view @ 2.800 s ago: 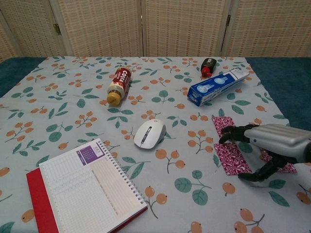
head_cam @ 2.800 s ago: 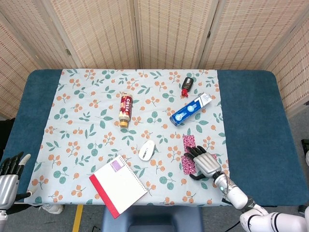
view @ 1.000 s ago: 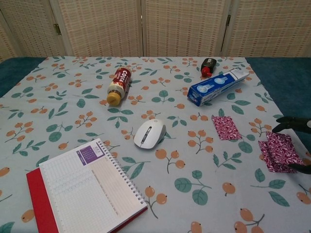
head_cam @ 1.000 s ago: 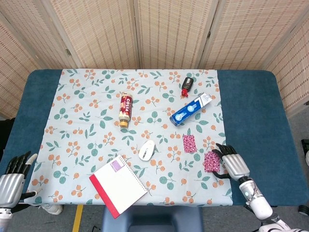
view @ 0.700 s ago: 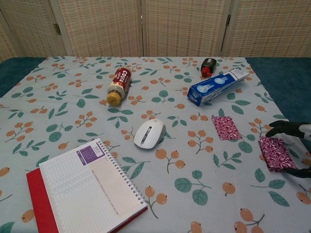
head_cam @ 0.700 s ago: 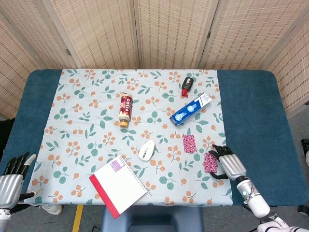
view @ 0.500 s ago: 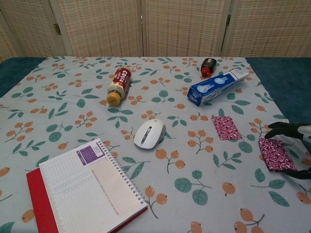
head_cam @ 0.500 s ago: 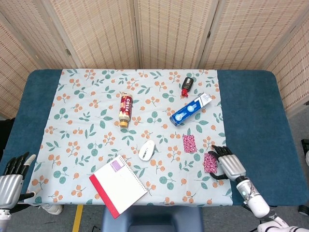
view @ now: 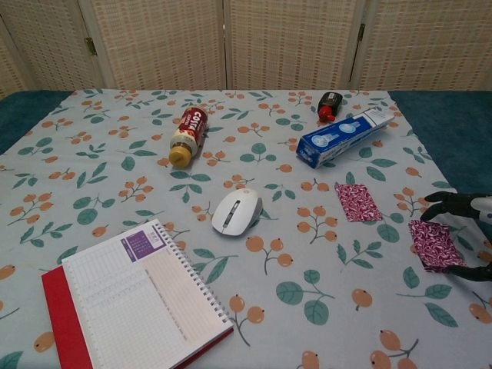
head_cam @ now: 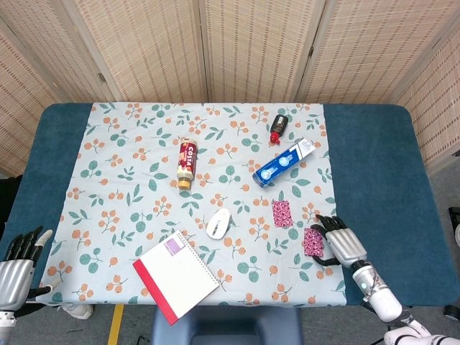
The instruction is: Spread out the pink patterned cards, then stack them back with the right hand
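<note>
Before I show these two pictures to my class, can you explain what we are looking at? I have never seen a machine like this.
It is a two-armed robot at a table, with a human-like hand on each arm. Both pictures come from its own cameras: one looks down from its head, the other looks forward from its chest.

The table carries a flowered cloth. On it lie a brown bottle, a blue box, a small red-capped bottle, a white mouse and a spiral notebook.

Three pink cards lie in two places: one card alone, the other two stacked under the fingers of the right hand, which is curved over them at the cloth's edge. Whether it grips the cards or only touches them, I cannot tell. The left hand rests off to the side, holding nothing.
</note>
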Controlling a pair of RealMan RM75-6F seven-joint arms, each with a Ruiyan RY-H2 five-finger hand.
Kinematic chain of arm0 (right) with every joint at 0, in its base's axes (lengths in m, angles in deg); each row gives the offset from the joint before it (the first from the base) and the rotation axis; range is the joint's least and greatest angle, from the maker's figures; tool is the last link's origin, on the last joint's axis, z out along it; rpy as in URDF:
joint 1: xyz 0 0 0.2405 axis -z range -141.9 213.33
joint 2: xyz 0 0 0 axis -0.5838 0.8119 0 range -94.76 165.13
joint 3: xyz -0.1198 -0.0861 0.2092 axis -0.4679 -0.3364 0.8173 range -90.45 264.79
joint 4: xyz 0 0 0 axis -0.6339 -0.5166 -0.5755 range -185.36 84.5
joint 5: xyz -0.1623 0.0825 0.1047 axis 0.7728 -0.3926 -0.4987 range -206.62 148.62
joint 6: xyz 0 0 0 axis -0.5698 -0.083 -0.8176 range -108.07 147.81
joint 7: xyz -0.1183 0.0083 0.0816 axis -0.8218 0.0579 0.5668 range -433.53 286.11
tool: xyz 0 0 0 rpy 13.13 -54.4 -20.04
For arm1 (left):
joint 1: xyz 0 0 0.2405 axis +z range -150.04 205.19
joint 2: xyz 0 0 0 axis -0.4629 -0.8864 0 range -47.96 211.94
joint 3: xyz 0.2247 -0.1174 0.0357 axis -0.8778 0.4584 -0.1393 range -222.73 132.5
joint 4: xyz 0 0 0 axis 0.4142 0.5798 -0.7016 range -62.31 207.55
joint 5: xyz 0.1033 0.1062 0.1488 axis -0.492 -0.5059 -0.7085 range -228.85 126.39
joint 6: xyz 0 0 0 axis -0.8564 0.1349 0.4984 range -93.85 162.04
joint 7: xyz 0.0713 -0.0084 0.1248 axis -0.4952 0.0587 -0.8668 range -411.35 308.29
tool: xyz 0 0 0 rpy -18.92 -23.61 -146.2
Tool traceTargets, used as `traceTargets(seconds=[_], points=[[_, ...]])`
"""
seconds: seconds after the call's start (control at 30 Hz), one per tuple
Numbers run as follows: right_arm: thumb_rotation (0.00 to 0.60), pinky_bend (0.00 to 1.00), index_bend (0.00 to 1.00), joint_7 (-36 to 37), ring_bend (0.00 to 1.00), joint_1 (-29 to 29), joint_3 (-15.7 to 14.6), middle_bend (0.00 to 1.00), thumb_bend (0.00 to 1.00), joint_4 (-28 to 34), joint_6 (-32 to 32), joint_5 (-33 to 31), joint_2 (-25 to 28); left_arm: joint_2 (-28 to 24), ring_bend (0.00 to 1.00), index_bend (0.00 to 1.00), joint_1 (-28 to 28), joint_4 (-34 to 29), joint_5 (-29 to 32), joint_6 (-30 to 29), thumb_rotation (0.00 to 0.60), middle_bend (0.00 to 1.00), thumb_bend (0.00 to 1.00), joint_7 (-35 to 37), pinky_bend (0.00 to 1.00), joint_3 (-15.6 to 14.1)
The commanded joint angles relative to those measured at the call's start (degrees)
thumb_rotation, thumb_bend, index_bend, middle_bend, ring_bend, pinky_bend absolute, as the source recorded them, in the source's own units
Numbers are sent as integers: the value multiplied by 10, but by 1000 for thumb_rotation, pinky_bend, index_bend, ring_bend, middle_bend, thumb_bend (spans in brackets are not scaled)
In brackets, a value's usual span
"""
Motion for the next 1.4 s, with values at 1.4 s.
traceTargets(seconds=[1.4], points=[[421,0,103,3,0,3,12,54,337,8,-3,3,1,2,73,99,2,3,0,-3,600,32,178,0,0,0]])
